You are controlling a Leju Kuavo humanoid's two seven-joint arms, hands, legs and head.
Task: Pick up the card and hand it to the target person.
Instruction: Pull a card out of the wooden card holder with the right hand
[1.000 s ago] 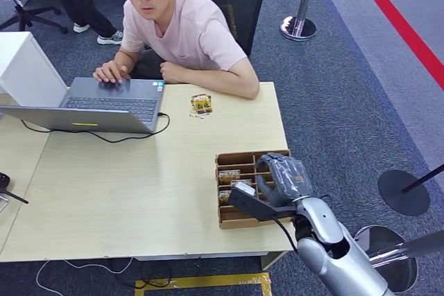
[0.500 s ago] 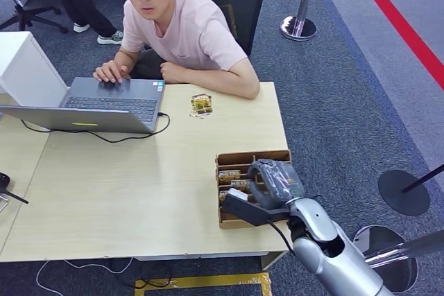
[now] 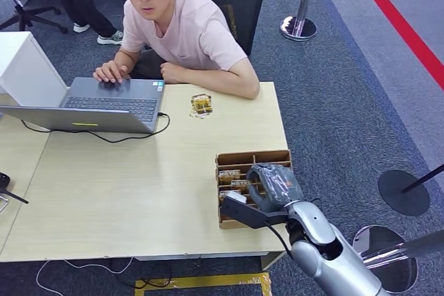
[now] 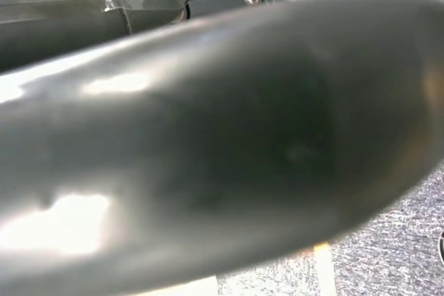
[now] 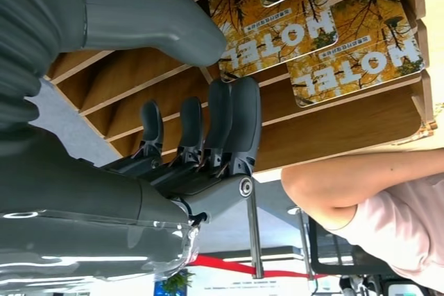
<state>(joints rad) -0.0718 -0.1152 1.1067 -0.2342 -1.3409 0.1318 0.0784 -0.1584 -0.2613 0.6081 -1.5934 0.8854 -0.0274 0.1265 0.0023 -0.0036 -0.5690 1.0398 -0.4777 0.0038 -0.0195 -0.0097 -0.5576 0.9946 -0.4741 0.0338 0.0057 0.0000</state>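
Several yellow hotel cards (image 5: 314,29) lie in the slots of a brown cardboard divider box (image 3: 230,159), which sits on the pale wooden surface (image 3: 131,185) at its near right corner. In the right wrist view three of the cards show their printed faces, each resting in its own slot of the box.

The right hand (image 3: 270,185) is over the box, reaching in from the box's near right side. Its thumb tip touches the edge of one card, and its dark fingers (image 5: 230,123) are curled against a divider wall of the box, a little apart from the thumb. Nothing is lifted; the fingers grasp no card, and they stand apart rather than clenched.

Whether the left hand's fingers are released or clenched cannot be told: the left wrist view is a blurred dark shape.

Beyond the box, at the far edge of the surface, another small yellow card packet (image 3: 201,104) lies by itself. A person in a pink shirt (image 3: 183,29) sits at the far side of the box, forearms on the surface, one hand on an open grey laptop (image 3: 105,104) far left of the box.
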